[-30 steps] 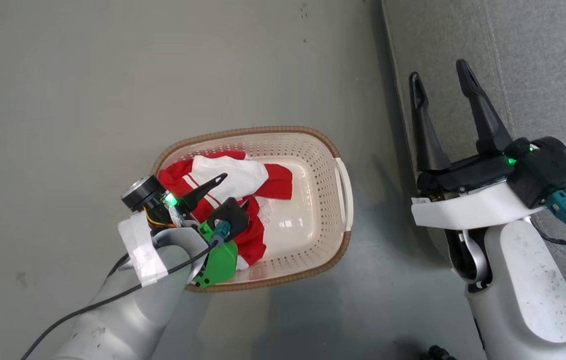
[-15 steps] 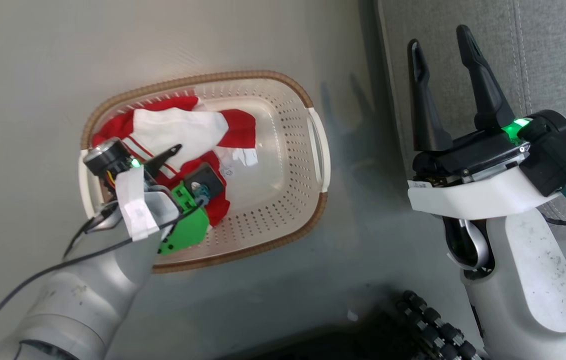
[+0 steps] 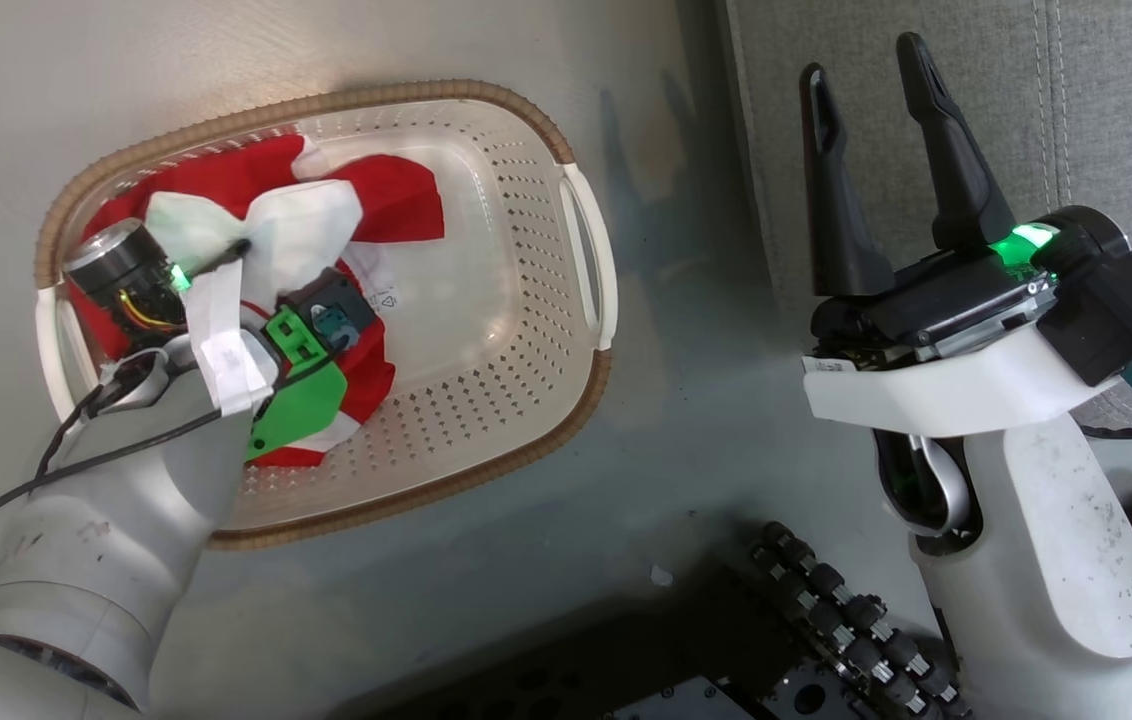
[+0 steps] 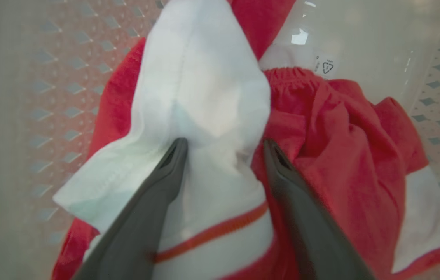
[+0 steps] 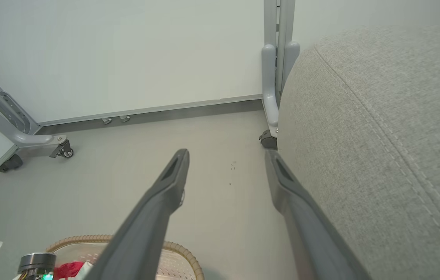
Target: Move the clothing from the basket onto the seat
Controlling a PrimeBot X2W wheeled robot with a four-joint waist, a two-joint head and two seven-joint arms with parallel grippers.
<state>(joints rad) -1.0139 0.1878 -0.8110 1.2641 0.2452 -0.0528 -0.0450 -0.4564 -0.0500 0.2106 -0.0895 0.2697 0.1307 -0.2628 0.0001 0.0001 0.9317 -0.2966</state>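
While left fingers [image 4: 146,202] straddle clothing [image 4: 204,77] in basket [image 3: 526,350], lower folds cut off

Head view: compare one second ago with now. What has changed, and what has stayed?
The camera has swung, so the whole picture shifted. The left gripper has pushed down into the clothing, its open fingers straddling a white fold, now bunched up; nothing is gripped yet. The clothing stays in the basket; the right gripper stays open by the seat.

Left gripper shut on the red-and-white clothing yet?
Open. The left gripper's two dark fingers stand apart, straddling a white fold of the soft red-and-white clothing.
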